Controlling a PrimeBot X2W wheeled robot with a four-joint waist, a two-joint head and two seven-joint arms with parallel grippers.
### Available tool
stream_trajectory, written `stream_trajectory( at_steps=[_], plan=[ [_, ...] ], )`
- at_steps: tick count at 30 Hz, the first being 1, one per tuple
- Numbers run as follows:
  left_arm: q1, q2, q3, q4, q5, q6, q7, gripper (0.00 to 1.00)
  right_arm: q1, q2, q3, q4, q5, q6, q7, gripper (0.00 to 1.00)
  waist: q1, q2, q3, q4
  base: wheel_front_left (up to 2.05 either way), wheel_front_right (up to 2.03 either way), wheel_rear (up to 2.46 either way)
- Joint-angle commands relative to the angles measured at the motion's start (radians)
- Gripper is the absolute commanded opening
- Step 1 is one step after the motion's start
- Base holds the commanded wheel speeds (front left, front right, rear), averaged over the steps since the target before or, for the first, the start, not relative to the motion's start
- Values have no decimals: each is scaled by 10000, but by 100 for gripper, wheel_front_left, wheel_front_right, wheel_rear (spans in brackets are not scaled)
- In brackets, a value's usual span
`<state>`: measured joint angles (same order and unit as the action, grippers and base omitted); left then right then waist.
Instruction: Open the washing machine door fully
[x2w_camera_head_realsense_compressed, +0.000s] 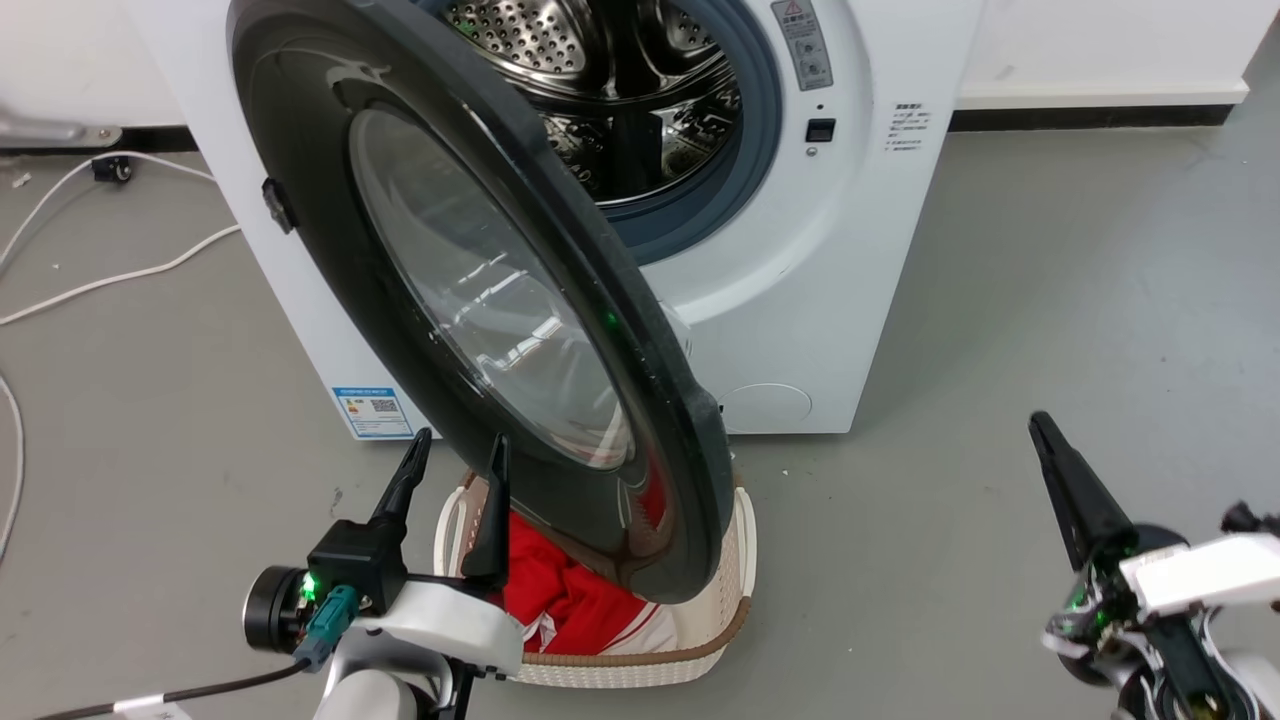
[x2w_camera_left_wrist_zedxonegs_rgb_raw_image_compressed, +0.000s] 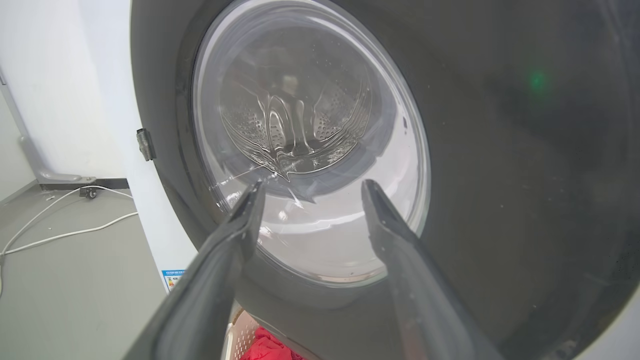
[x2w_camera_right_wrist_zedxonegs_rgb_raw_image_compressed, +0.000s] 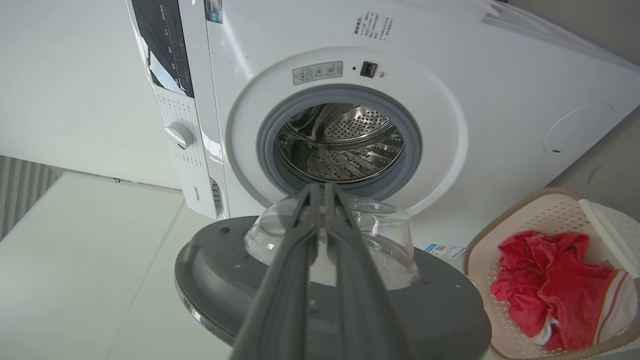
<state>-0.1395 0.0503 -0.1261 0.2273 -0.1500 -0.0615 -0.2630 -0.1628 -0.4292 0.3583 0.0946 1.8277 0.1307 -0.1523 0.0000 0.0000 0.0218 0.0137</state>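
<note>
The washing machine (x2w_camera_head_realsense_compressed: 800, 280) is a white front-loader with its steel drum (x2w_camera_head_realsense_compressed: 620, 80) exposed. The washing machine door (x2w_camera_head_realsense_compressed: 480, 290), a black disc with a clear glass window, stands swung out partway toward me, hinged on the left. My left gripper (x2w_camera_head_realsense_compressed: 457, 450) is open just in front of the door's lower outer face, holding nothing. In the left wrist view the left gripper (x2w_camera_left_wrist_zedxonegs_rgb_raw_image_compressed: 314, 185) points at the glass (x2w_camera_left_wrist_zedxonegs_rgb_raw_image_compressed: 310, 125). My right gripper (x2w_camera_head_realsense_compressed: 1045, 430) hangs shut at the lower right, apart from the machine. Its shut fingers (x2w_camera_right_wrist_zedxonegs_rgb_raw_image_compressed: 320, 190) face the door's grey inner side (x2w_camera_right_wrist_zedxonegs_rgb_raw_image_compressed: 220, 270) and the drum (x2w_camera_right_wrist_zedxonegs_rgb_raw_image_compressed: 340, 140).
A white perforated basket (x2w_camera_head_realsense_compressed: 640, 668) with red cloth (x2w_camera_head_realsense_compressed: 570, 600) sits on the floor under the door's lower edge; it shows again as the basket (x2w_camera_right_wrist_zedxonegs_rgb_raw_image_compressed: 545, 210) at the right. White cables (x2w_camera_head_realsense_compressed: 100, 280) lie on the grey floor to the left. A wall stands behind the machine.
</note>
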Motion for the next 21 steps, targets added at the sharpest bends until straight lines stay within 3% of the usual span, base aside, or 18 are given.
stream_trajectory(
  at_steps=[1,2,8,11,16,21],
  plan=[
    [160,-2,28,7,-19,24,-24,100,291,15,-30,-104,-230,0,-273,90,0,0,-44,-77,0,0,0],
    [157,-2,42,5,-22,31,-26,100,432,21,-25,-174,-373,0,-452,100,0,0,-51,-100,0,0,0],
    [318,-1,124,-76,-99,141,-26,100,977,282,-508,453,-2594,0,-1109,100,0,0,-116,-279,0,0,0],
    [334,-2,155,-102,-118,161,-24,100,936,840,-1505,1031,-4348,0,-1118,100,0,0,-130,-335,0,0,0],
    [359,-1,131,-120,-86,198,-24,100,867,1845,-3096,1309,-8369,0,-1121,100,0,0,-149,-354,0,0,0],
    [340,-1,208,-92,-34,166,-24,100,1095,2684,-4027,699,-12422,-1,-1123,100,0,0,-181,-352,0,0,0]
  ],
)
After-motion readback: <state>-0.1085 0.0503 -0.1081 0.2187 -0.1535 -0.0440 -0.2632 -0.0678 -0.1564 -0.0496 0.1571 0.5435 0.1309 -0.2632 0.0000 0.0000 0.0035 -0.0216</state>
